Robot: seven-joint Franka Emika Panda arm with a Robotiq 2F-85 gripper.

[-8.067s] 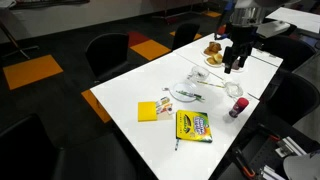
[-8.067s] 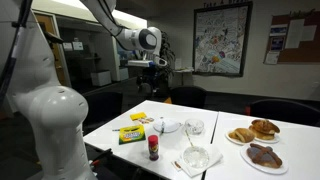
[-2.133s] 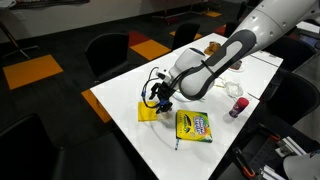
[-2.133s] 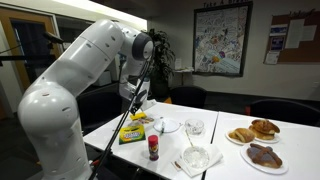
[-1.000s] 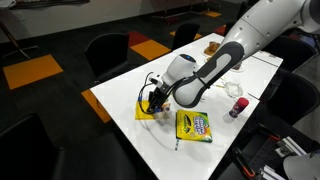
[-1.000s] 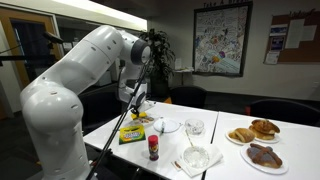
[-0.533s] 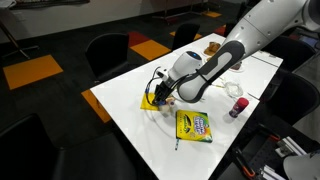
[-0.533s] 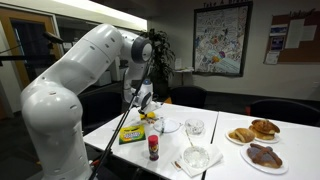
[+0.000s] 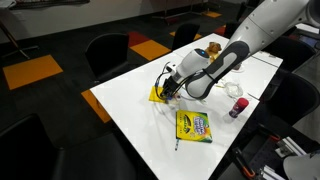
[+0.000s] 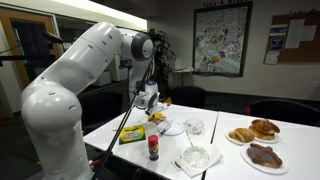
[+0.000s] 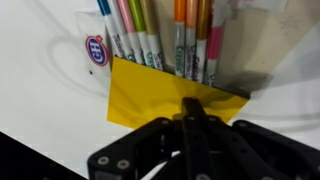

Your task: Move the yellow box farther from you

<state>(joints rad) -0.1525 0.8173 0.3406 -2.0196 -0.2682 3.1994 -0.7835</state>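
Note:
The yellow box (image 9: pixel 157 94) lies flat on the white table (image 9: pixel 125 115), near its left edge in an exterior view. In the wrist view the yellow box (image 11: pixel 150 92) shows as a bright flat square. The middle of it lies under the finger tips. My gripper (image 9: pixel 166 89) is shut, fingers pressed together with a thin part of the yellow box between them. Their tip comes down on the box's middle. From the opposite side, my gripper (image 10: pixel 151 104) hangs low over the yellow box (image 10: pixel 157 116).
A clear pack of markers (image 11: pixel 160 35) lies right beyond the box. The printed crayon box (image 9: pixel 193 125) sits nearer the front edge. A plate (image 10: pixel 168 126), a glass (image 10: pixel 194 127), a red-capped bottle (image 10: pixel 153 148), a bowl (image 10: pixel 197 158) and pastry plates (image 10: pixel 252 131) fill the table's far half. Chairs surround it.
My shut gripper has slid across the table away from the front edge, and the yellow box has moved with it, now lying up against the marker pack.

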